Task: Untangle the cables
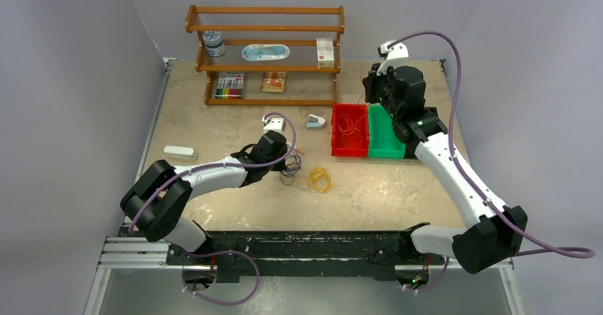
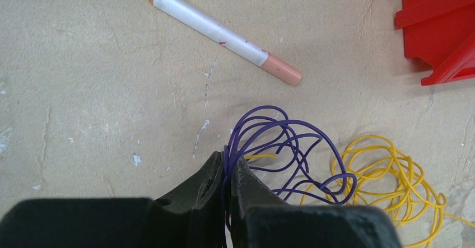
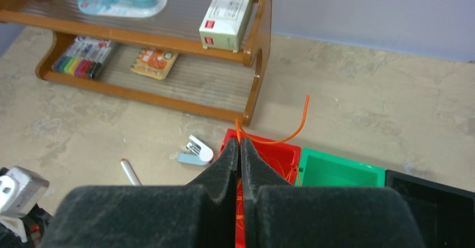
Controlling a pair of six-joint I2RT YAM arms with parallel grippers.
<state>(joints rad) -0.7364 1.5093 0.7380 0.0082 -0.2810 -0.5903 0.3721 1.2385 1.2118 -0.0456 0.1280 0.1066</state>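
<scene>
Purple cable between left jaws, orange cable right.

A dark purple cable was held pinched between the closed fingers of the left gripper. Its thin loops were fanned out loosely just ahead of the fingertips and to their right. A yellow cable was laid in a loose coil further to the right of that gripper, crossed at its near edge by a purple loop. An orange cable was clamped at the tips of the shut right gripper. One free end was arched up and to the right ahead of it, and more orange strands were seen beneath.
</scene>
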